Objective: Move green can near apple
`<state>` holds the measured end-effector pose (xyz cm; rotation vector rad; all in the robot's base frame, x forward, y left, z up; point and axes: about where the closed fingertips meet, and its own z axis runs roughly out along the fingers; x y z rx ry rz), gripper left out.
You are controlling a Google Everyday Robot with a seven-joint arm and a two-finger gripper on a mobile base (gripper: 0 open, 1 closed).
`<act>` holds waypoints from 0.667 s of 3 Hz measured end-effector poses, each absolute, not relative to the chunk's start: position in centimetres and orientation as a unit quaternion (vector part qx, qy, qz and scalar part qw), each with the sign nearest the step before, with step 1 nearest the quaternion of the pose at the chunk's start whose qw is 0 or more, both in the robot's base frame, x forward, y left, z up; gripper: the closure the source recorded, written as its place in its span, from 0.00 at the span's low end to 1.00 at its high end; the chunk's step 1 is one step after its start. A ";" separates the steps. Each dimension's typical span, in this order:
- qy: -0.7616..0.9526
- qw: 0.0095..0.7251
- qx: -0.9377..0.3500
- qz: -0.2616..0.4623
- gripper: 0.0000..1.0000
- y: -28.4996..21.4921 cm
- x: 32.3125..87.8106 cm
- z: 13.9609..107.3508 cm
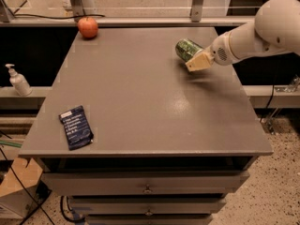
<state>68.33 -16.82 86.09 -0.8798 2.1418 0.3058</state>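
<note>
Clamping the green can (186,48), the gripper (193,57) hangs over the table (140,102), far from the apple (87,27)

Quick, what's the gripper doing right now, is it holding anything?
The gripper is closed, fingers clamped on the small dark green patterned drink can, over the right rear part of the grey table.

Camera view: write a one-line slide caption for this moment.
The pincer, at the table's far right, grips the green can; the apple sits at the far-left corner.
</note>
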 end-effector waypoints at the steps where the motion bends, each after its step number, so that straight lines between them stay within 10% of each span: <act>1: 0.816 0.408 -0.390 0.125 1.00 -16.0 67.4 89.9; 2: 0.810 0.407 -0.403 0.123 1.00 -15.8 67.3 90.1</act>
